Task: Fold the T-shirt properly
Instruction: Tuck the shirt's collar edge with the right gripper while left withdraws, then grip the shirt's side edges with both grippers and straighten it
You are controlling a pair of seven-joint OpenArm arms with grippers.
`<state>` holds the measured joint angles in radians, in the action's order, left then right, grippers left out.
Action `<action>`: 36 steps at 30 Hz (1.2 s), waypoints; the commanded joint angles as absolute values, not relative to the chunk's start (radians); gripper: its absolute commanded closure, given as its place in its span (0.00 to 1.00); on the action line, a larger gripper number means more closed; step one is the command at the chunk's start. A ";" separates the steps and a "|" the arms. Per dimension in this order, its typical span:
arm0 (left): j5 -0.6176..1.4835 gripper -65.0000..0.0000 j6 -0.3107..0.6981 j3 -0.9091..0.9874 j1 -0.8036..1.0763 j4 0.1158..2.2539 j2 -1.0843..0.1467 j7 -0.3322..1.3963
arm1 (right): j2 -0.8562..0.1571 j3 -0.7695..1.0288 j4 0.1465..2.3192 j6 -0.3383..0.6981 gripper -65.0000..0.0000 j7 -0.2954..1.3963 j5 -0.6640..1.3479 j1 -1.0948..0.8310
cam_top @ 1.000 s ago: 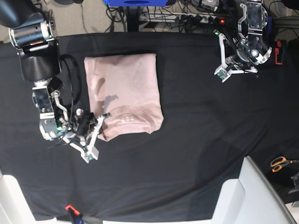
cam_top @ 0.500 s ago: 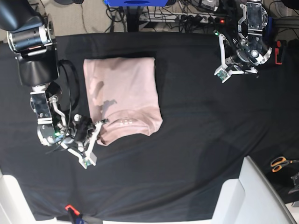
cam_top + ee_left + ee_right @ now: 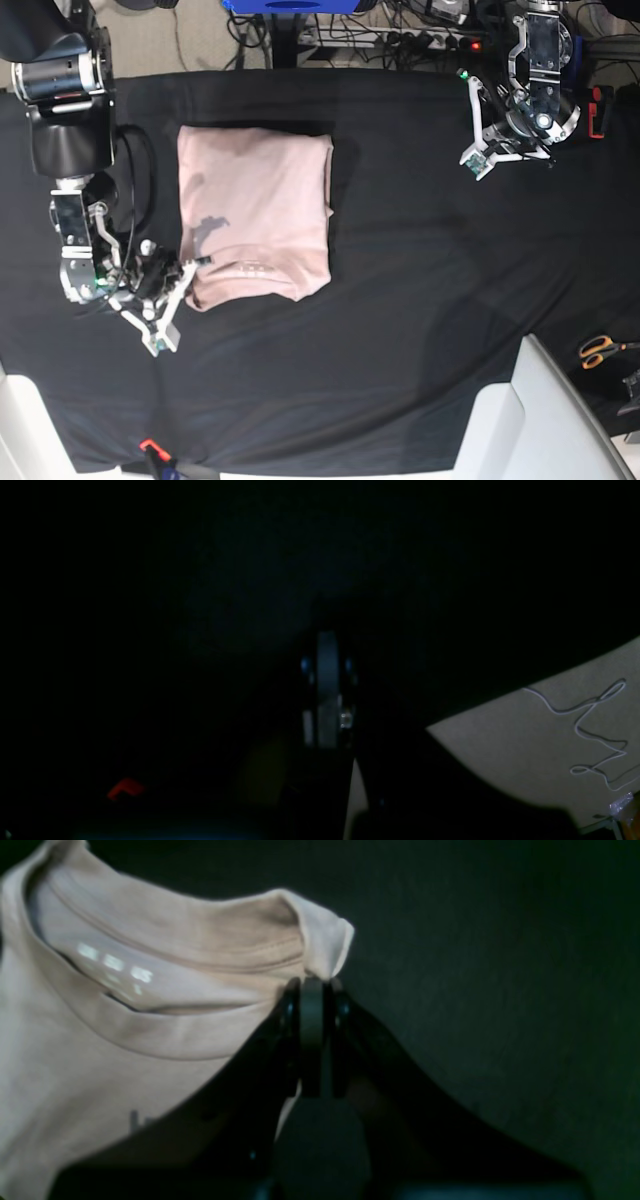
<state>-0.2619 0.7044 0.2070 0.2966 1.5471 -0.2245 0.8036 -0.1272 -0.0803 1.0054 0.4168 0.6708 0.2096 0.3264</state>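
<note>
A worktop [image 3: 420, 300] covered in black cloth fills the overhead view. A pale pink T-shirt [image 3: 258, 215], folded into a tall rectangle, lies on the left half of the worktop. Its collar end points toward the near edge, and that end looks rumpled.

The right end effector [image 3: 197, 262] is at the shirt's near left corner. In the right wrist view its jaws are pressed together on a small fold of pink fabric just beside the ribbed collar [image 3: 165, 990], so the right end effector [image 3: 312, 985] is clamped on the T-shirt [image 3: 75, 1065]. A pale label shows inside the neckline. The right arm runs up the left side of the overhead view, beside the shirt.

The left end effector [image 3: 480, 160] sits at the far right of the worktop, well apart from the shirt. The left wrist view is very dark; the left end effector [image 3: 327, 670] shows its two fingers together with nothing between them, over black cloth. A patch of pale floor with a thin white cord [image 3: 595, 730] shows at the lower right of that view.

Orange-handled scissors [image 3: 600, 350] lie off the worktop at the right edge. A white panel [image 3: 540, 420] stands at the near right corner. Cables and a power strip [image 3: 410, 40] lie beyond the far edge.
</note>
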 commanded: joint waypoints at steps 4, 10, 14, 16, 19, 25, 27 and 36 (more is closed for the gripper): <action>-0.265 1.00 0.698 0.209 0.280 1.561 -0.234 0.803 | -0.128 -0.076 1.018 0.418 0.94 0.665 0.220 0.348; -0.265 1.00 0.698 0.209 0.272 1.557 -0.234 0.803 | -0.108 -0.076 1.024 0.418 0.59 0.687 0.220 0.346; -0.257 1.00 0.698 0.208 0.272 1.564 -0.234 0.803 | -0.116 -0.076 1.073 0.389 0.55 0.679 0.216 0.341; -0.255 1.00 0.698 0.208 0.272 1.572 -0.232 0.800 | -0.133 -0.067 1.179 0.300 0.55 0.679 0.216 0.300; -0.254 1.00 0.698 0.216 0.297 1.650 -0.193 0.760 | -0.148 -0.024 1.414 0.252 0.55 0.685 0.219 0.176; -0.252 1.00 0.698 0.171 0.366 1.839 -0.081 0.611 | -0.143 0.005 1.716 0.315 0.91 0.676 0.222 -0.143; -0.252 1.00 0.698 0.110 0.364 1.870 -0.058 0.593 | -0.137 0.005 1.745 0.349 1.00 0.676 0.222 -0.213; -0.254 1.00 0.595 -0.139 0.288 1.868 -0.010 0.588 | -0.125 0.005 1.745 0.403 1.00 0.685 0.217 -0.275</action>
<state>-0.2626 0.5991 -0.1371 0.2897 1.8557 -0.0128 0.6086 -0.1184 0.0021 1.7275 0.4019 0.7067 0.2096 -0.2863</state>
